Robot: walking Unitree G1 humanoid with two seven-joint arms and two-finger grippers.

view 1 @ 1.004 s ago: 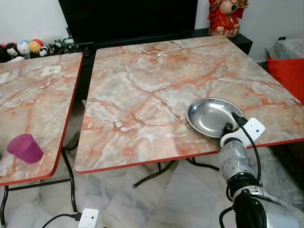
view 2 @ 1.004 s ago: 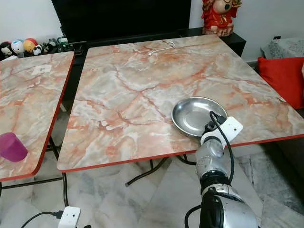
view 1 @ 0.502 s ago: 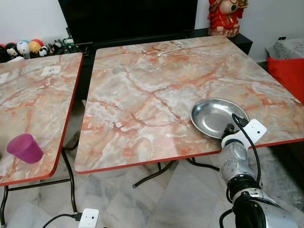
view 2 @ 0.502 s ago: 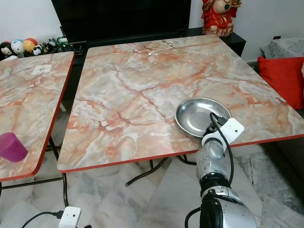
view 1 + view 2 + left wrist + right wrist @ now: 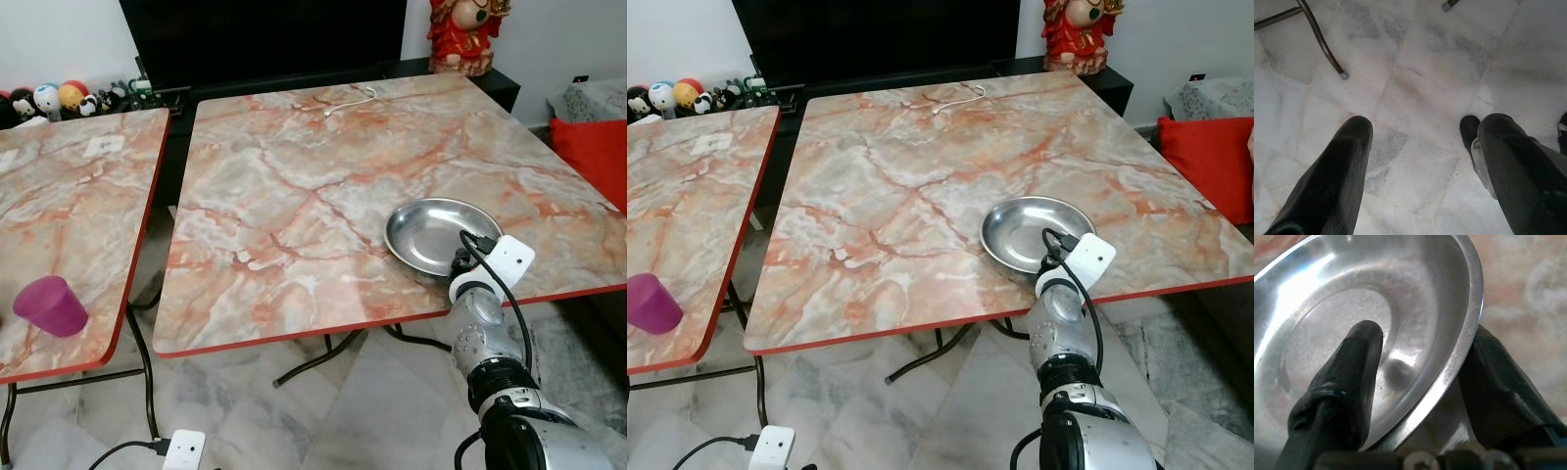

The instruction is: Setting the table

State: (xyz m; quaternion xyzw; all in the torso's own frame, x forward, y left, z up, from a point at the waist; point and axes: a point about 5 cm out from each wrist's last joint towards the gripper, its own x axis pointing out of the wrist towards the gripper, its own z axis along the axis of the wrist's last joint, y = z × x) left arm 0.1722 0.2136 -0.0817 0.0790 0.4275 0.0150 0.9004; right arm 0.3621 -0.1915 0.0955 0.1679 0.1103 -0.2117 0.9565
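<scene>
A round steel dish [image 5: 427, 233] lies on the marble table [image 5: 294, 166] near its front right edge. My right gripper [image 5: 460, 262] reaches over that edge and is open astride the dish's near rim. In the right wrist view one finger [image 5: 1352, 367] lies inside the dish [image 5: 1327, 313] and the other [image 5: 1498, 382] presses under the rim. My left gripper [image 5: 1425, 125] hangs open over the tiled floor with nothing between its fingers. A purple cup [image 5: 49, 305] stands upside down on the front of the left table [image 5: 69, 196].
A white cable [image 5: 351, 100] lies at the table's far edge. Small toys [image 5: 59, 98] and a red figurine [image 5: 465, 34] stand on the dark TV unit behind. A red cushion [image 5: 593, 152] sits at the right. The white camera mount on my left arm shows at the lower left.
The dish, moved by my right gripper, slid slightly right and then back left, ending a little further in from the table's edge. The cup has not moved.
</scene>
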